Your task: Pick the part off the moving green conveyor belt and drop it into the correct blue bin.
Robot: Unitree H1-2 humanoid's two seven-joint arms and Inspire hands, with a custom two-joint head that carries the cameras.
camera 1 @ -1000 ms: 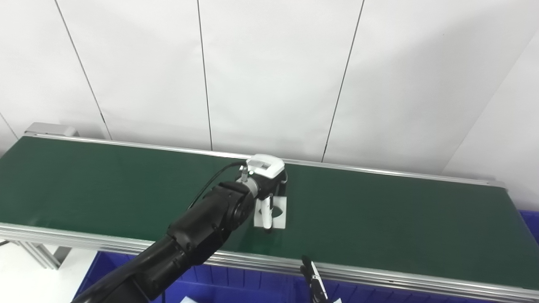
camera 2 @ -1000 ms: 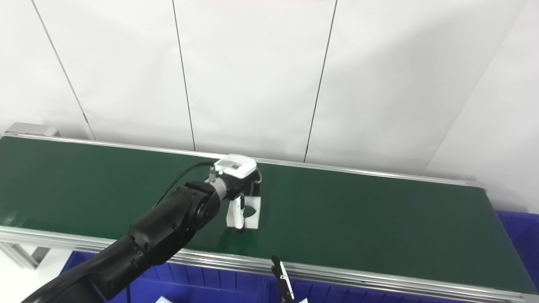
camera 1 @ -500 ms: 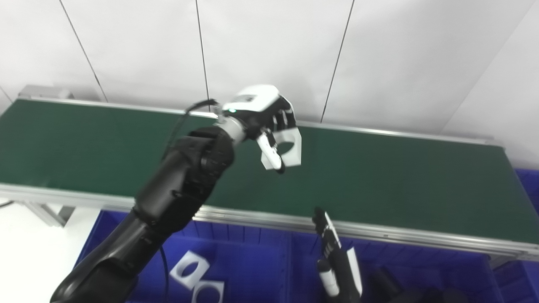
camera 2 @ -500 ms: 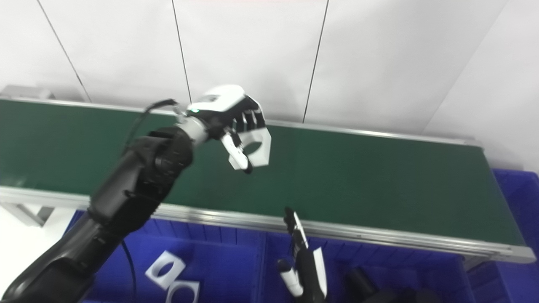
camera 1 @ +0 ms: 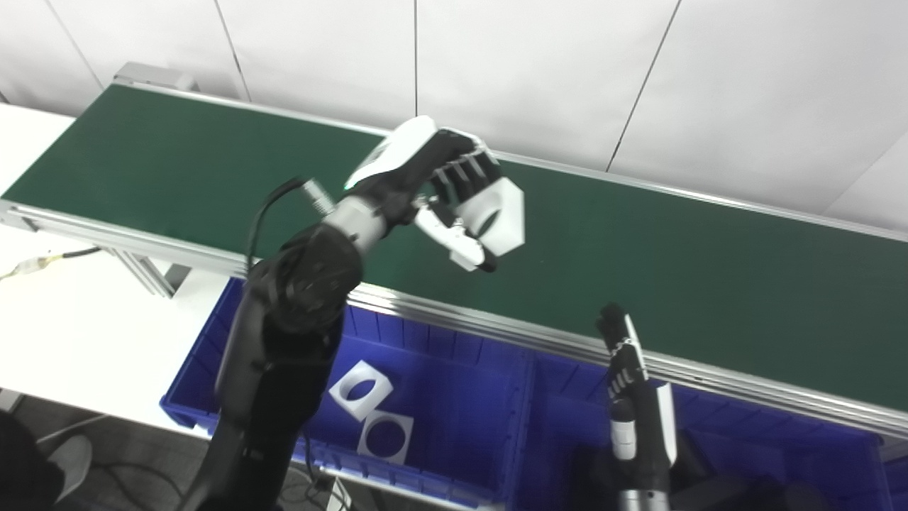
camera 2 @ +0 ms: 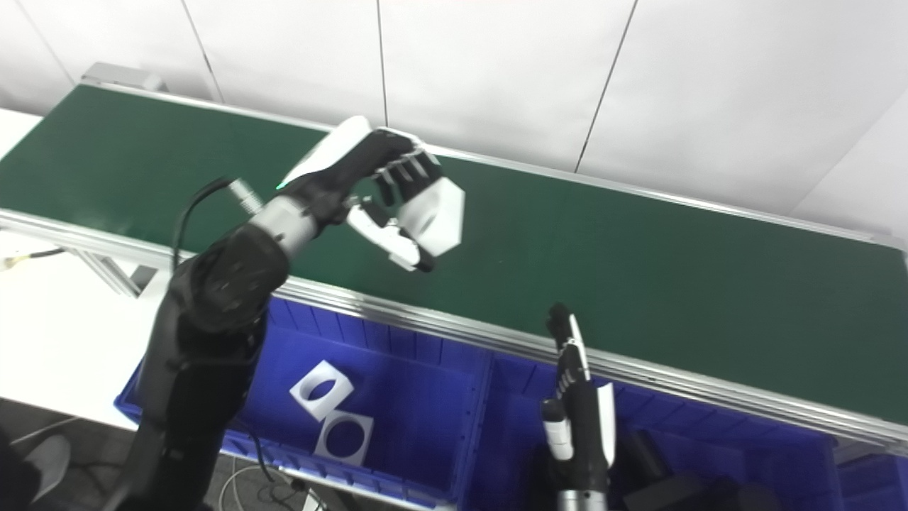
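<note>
1. Left hand (camera 1: 443, 188) has lifted the white part (camera 1: 500, 216) clear off the belt (camera 1: 709, 284), fingers still clamped on it.
2. Right hand (camera 2: 578, 419) waits flat, fingers straight, holding nothing, at 5 o'clock.
3. Both views show two white pieces (camera 2: 332, 415) in the blue bin (camera 1: 454, 397).

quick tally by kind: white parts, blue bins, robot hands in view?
White square parts with a round hole: 3, one held in the left hand at, two lying in the left blue bin at and
Blue bins: at least 2, left and right
Robot hands: 2, left, and right
Total: 7
</note>
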